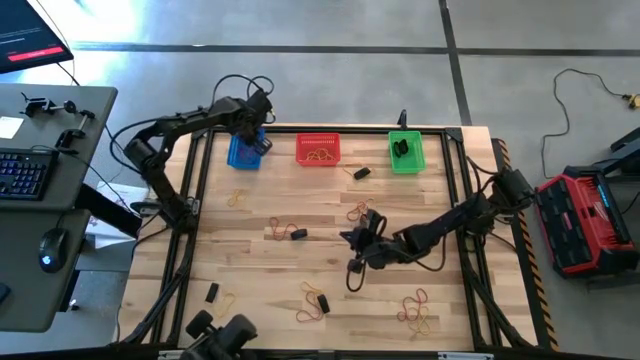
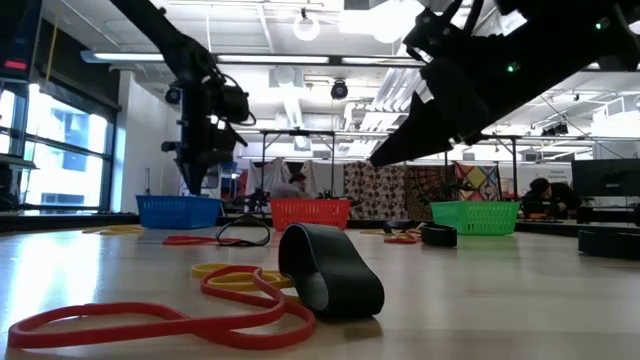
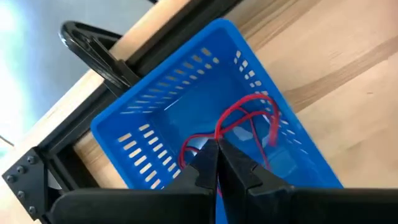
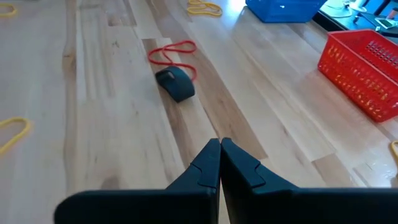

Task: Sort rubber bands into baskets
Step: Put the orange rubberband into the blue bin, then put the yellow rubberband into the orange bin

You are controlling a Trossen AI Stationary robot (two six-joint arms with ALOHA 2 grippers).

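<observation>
The left end effector (image 3: 217, 163) hangs over the blue basket (image 3: 180, 118) with fingers pressed together, and a red rubber band (image 3: 239, 127) lies inside, so red bands probably belong there. The right end effector (image 4: 219, 155), also closed and empty, hovers above the worktop (image 4: 112, 124) near a dark band (image 4: 175, 83)

Three baskets sit in a row at the table's (image 1: 250, 270) 12 o'clock edge: blue basket (image 1: 243, 153), red basket (image 1: 318, 149), green basket (image 1: 406, 151). The left gripper (image 1: 262, 140) is over the blue one. The right gripper (image 1: 358, 240) is near the middle. Rubber bands (image 1: 415, 308) lie scattered, many toward 5 o'clock.
</observation>
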